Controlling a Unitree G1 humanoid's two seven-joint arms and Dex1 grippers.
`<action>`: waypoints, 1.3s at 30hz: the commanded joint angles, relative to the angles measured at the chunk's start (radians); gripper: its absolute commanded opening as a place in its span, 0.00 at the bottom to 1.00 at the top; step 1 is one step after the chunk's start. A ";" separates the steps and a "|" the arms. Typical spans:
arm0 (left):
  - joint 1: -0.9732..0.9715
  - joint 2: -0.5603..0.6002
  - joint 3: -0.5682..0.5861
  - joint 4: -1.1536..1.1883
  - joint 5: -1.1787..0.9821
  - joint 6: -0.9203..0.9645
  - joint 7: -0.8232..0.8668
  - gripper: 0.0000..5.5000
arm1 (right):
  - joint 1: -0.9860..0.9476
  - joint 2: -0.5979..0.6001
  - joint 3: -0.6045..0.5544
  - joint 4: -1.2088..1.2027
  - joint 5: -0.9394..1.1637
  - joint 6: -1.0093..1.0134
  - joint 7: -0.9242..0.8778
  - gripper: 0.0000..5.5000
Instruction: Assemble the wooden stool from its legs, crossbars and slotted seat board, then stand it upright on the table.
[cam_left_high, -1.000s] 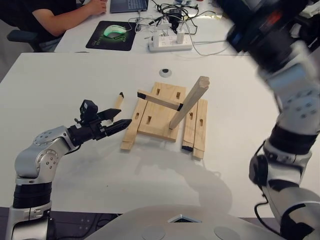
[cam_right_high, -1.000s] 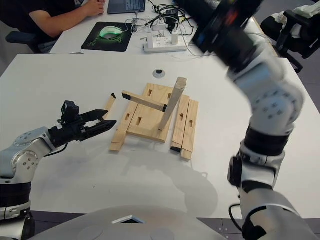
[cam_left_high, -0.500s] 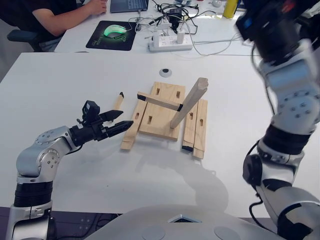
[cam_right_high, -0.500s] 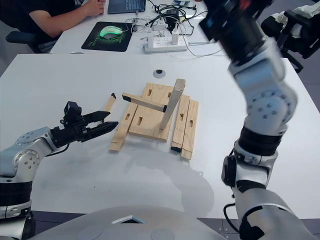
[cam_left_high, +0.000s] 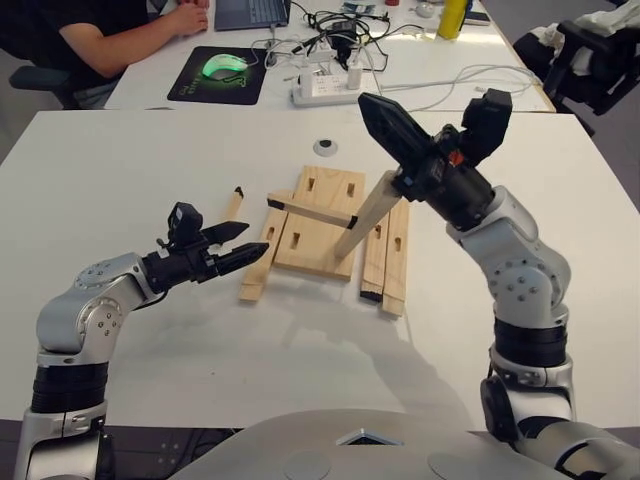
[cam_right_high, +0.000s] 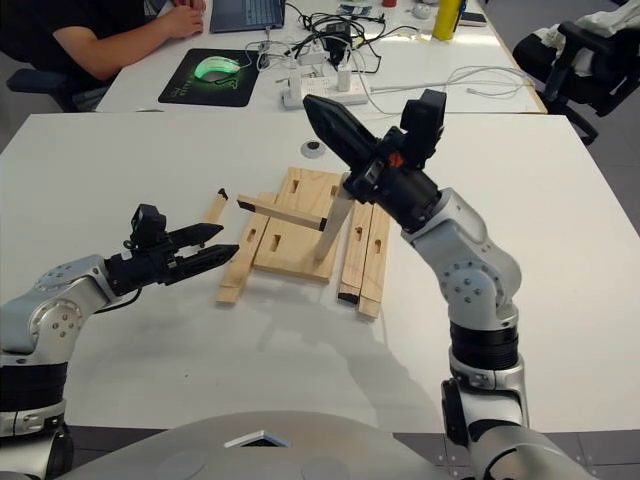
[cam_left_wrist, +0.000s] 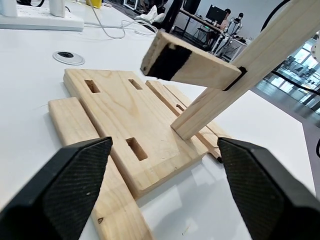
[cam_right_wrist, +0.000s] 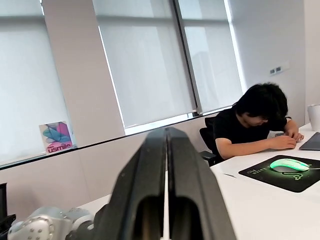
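Observation:
The slotted seat board (cam_left_high: 318, 222) lies flat in the middle of the table. One leg (cam_left_high: 368, 212) stands tilted in it, and a crossbar (cam_left_high: 312, 208) sticks out sideways from that leg. A loose leg (cam_left_high: 258, 270) lies along the board's left edge, and two more legs (cam_left_high: 388, 258) lie at its right. A short dark-tipped bar (cam_left_high: 235, 202) rests farther left. My left gripper (cam_left_high: 236, 245) is open and low over the table, pointing at the loose leg. My right gripper (cam_left_high: 366, 102) is shut and empty, raised above the tilted leg.
A round grommet (cam_left_high: 325, 147) sits in the table behind the board. On the far desk are a power strip (cam_left_high: 322, 85) with cables, a black mouse pad (cam_left_high: 215, 75) and a person's arm. The white tabletop (cam_left_high: 130, 160) is bare on the left and along the front.
My right arm has swung down from high at the right until its shut gripper is over the tilted leg. The left gripper has hardly moved. The wooden parts lie as before.

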 joint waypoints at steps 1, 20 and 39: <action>0.004 0.009 -0.005 -0.005 0.003 0.009 -0.002 0.71 | -0.156 -0.004 -0.072 -0.007 0.026 0.027 -0.098 0.00; -0.017 0.012 -0.005 -0.007 0.001 0.019 -0.002 0.71 | -0.073 -0.115 0.154 -0.016 -0.205 0.129 -0.165 0.00; 0.043 -0.011 0.044 -0.051 -0.003 -0.010 0.050 0.71 | 0.011 -0.554 0.108 0.349 -0.595 -0.070 0.151 0.00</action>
